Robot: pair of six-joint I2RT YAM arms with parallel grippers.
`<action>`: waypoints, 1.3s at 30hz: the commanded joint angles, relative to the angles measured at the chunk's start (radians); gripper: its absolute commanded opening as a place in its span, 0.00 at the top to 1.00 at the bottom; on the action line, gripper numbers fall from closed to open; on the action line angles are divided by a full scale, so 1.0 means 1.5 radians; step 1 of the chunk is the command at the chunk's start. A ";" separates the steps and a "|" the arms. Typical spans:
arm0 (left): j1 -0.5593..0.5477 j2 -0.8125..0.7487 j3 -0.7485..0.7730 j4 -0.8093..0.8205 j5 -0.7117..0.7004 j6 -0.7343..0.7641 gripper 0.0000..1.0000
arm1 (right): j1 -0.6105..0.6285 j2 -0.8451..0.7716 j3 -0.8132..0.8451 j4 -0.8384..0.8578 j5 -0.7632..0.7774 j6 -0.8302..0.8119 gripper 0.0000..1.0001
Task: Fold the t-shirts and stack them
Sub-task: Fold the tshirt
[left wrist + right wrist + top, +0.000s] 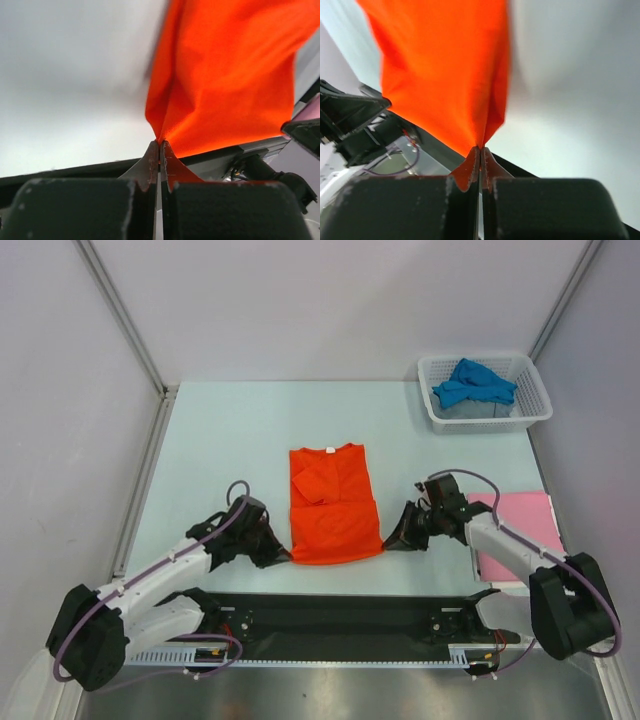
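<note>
The orange-red t-shirt (333,505) lies in the middle of the table, sleeves folded in, collar at the far end. My left gripper (284,558) is shut on its near left hem corner, and the cloth (225,70) rises taut from the pinched fingertips. My right gripper (390,543) is shut on the near right hem corner, where the same cloth (445,70) fans up from the closed jaws. A pink t-shirt (523,530) lies folded flat at the right, partly under the right arm. A blue t-shirt (472,385) sits crumpled in the basket.
The white mesh basket (530,412) stands at the far right corner. A black strip (340,615) runs along the near edge between the arm bases. White walls with metal rails enclose the table on three sides.
</note>
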 commanded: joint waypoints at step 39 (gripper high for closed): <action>0.255 0.563 0.609 0.026 0.077 0.194 1.00 | -0.124 0.646 0.769 -0.048 -0.148 -0.079 1.00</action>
